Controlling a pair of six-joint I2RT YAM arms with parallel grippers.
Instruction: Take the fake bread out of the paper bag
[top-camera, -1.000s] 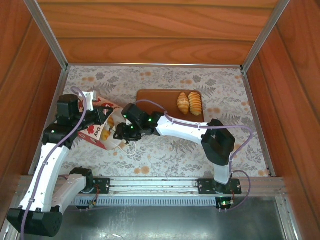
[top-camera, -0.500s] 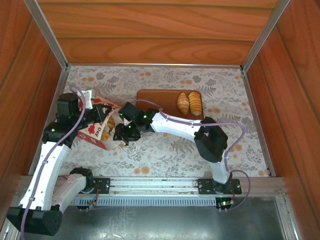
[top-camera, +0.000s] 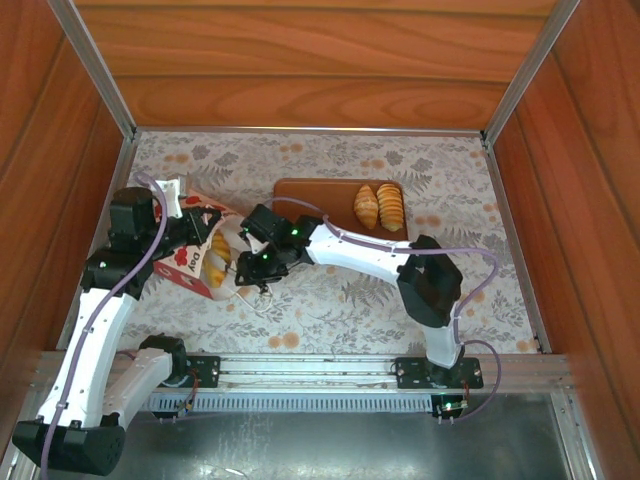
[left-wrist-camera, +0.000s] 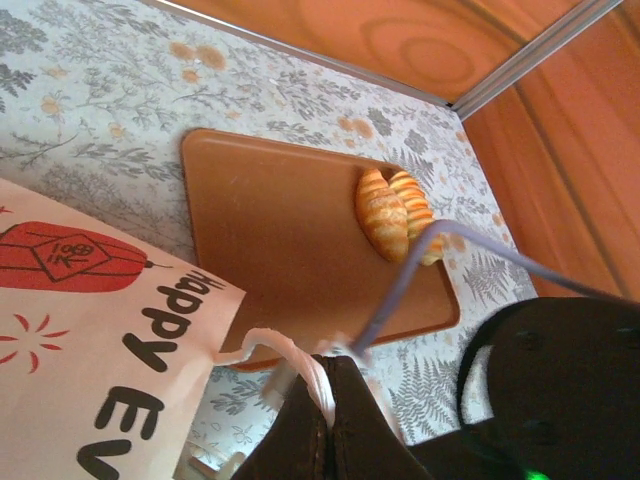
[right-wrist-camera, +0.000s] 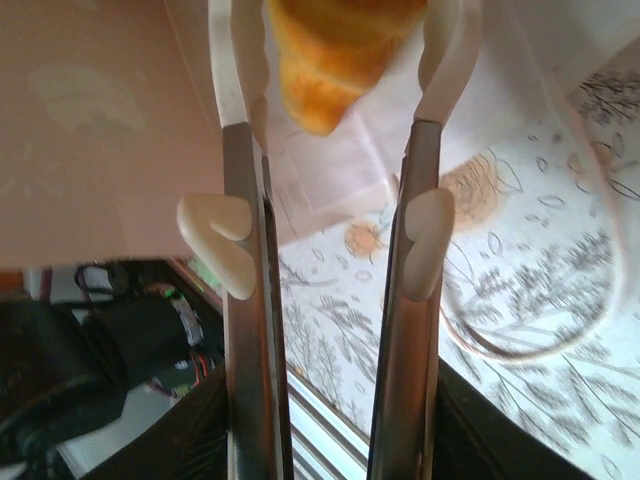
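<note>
Our right gripper (top-camera: 240, 268), now inside the white red-printed paper bag (top-camera: 185, 265), straddles a golden ridged croissant (right-wrist-camera: 335, 60), jaws unclosed; left gripper (left-wrist-camera: 328, 415) pinches the handle (left-wrist-camera: 285, 350).

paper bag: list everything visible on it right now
The paper bag is small, made of white paper with red print. The left wrist view shows black "HAPPY EV" lettering beside a red lantern-like motif. It lies tipped on the floral table at the left, with its mouth facing right. The left tool is closed on its thin white cord handle. A golden croissant shows in the mouth, where the right tool reaches.
</note>
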